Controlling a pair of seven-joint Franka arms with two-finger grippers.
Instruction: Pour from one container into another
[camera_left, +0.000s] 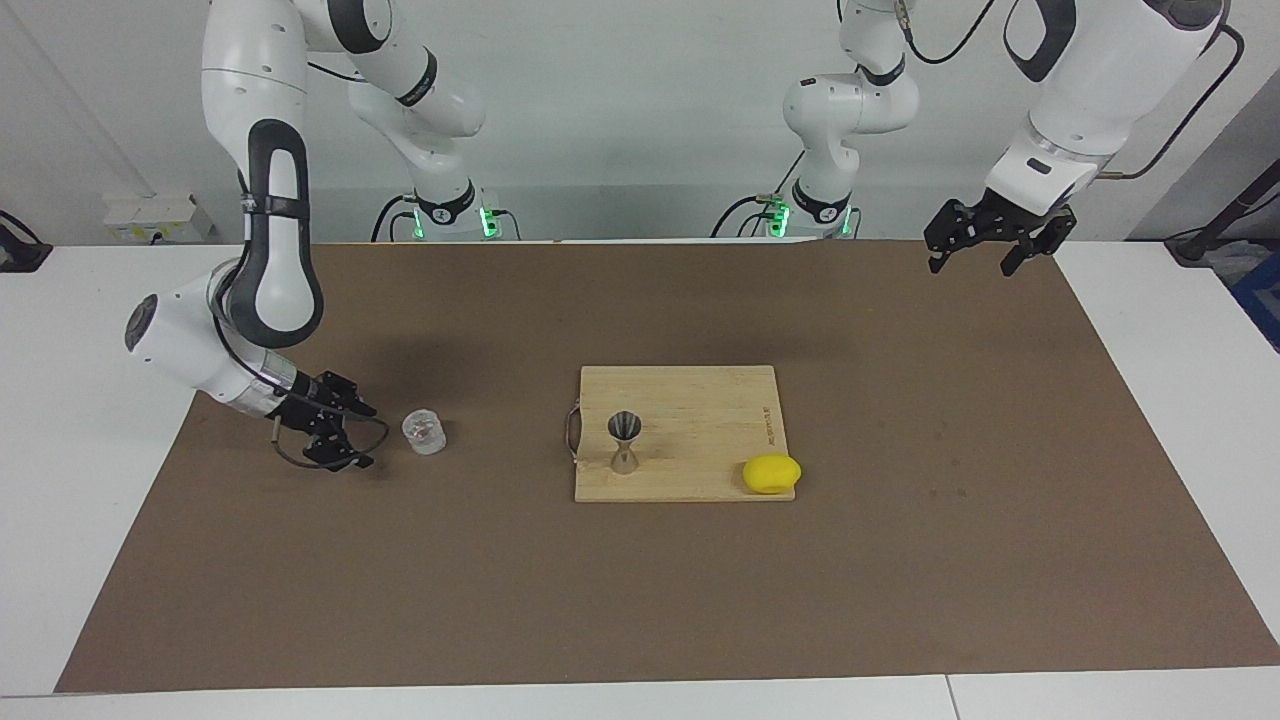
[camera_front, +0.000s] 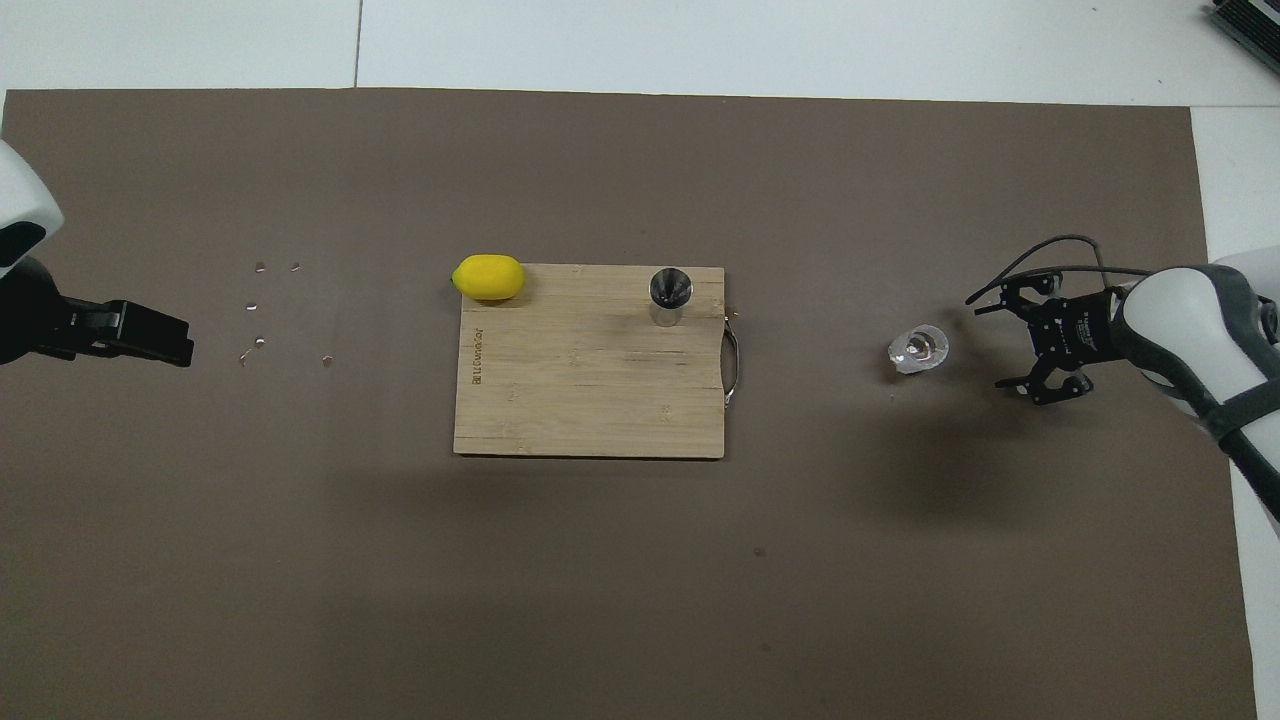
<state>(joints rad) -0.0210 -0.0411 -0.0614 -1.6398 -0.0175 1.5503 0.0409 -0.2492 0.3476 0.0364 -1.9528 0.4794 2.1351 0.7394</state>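
The clear glass tumbler (camera_left: 424, 432) (camera_front: 919, 350) stands upright on the brown mat, toward the right arm's end of the table, apart from the board. My right gripper (camera_left: 366, 437) (camera_front: 998, 344) is low beside it, open and a short gap away, with nothing between its fingers. On the wooden cutting board (camera_left: 700, 400) (camera_front: 590, 390), the metal jigger (camera_left: 625, 440) (camera_front: 670, 292) stands upright near the handle edge. My left gripper (camera_left: 985, 248) (camera_front: 150, 338) waits, open and raised over the mat at the left arm's end.
A yellow lemon (camera_left: 771, 473) (camera_front: 488, 277) lies at the board's corner farthest from the robots, toward the left arm's end. Several small specks (camera_front: 262, 315) dot the mat near the left gripper. The brown mat (camera_left: 640, 600) covers most of the table.
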